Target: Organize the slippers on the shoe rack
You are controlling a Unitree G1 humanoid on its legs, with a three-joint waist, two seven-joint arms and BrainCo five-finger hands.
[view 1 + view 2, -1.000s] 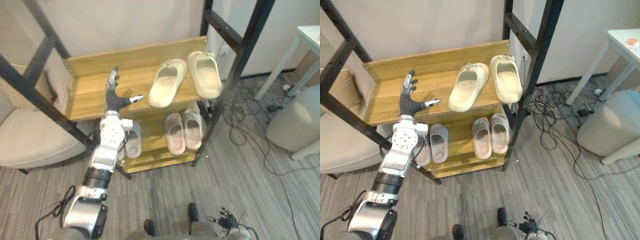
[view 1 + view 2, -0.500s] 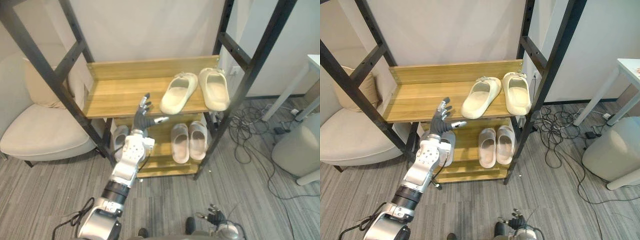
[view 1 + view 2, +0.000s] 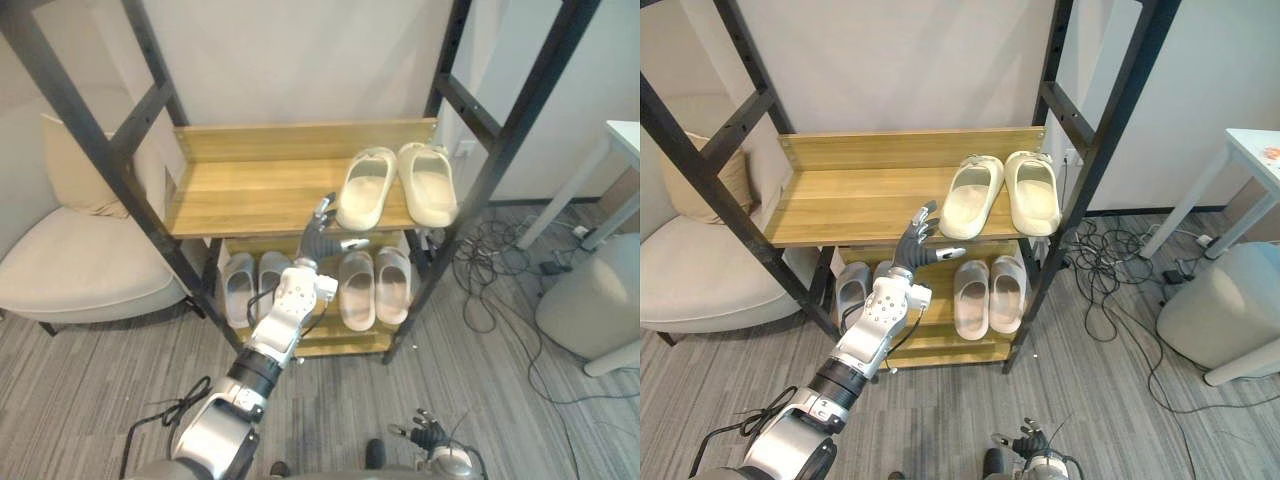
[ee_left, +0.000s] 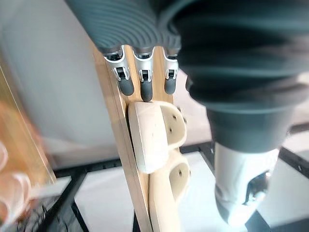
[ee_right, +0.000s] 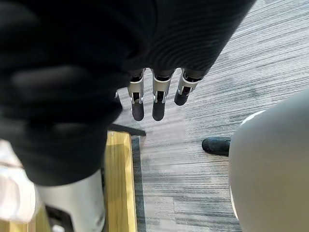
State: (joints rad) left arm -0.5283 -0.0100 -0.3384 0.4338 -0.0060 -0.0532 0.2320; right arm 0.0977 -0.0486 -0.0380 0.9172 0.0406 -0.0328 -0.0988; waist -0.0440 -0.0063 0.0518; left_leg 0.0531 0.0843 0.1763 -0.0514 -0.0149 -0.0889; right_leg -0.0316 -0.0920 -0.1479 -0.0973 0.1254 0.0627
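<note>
- L hand [image 3: 318, 238]: released, fingers straight & pointing up/fwd, thumb out to the side, holding nothing.
- Fingertips [image 4: 144, 92] are at the heel of the nearer cream slipper [image 3: 366, 189]. In the wrist view the middle tip looks to be touching the heel, but can't say for sure.
- L hand sits at the front edge of the top shelf [image 3: 250, 195], just beside that heel.
- Nearer cream slipper lies sole-down at a slight angle, toe twd the back wall & leaning twd its mate.
- 2nd cream slipper [image 3: 429, 182] is just beside it at the R end of the top shelf, toes close together, heels a bit apart.
- Lower shelf [image 3: 345, 338]: pale pair [image 3: 375, 288] side by side under the cream ones. Grey pair [image 3: 252, 285] further L, partly behind the L arm.
- Shoe rack [image 3: 508, 140]: wood shelves in a black metal frame.
- R hand [image 3: 1025, 441] is low, over grey floor & well apart from the rack. Own wrist view shows its fingers [image 5: 158, 104] straight & relaxed, nothing in them.
- Beige armchair [image 3: 80, 280] is L of the rack.
- R of the rack: white stool [image 3: 590, 300] & a table corner [image 3: 625, 135].
- Cables [image 3: 490, 250] on the floor by the rack's R leg.
</note>
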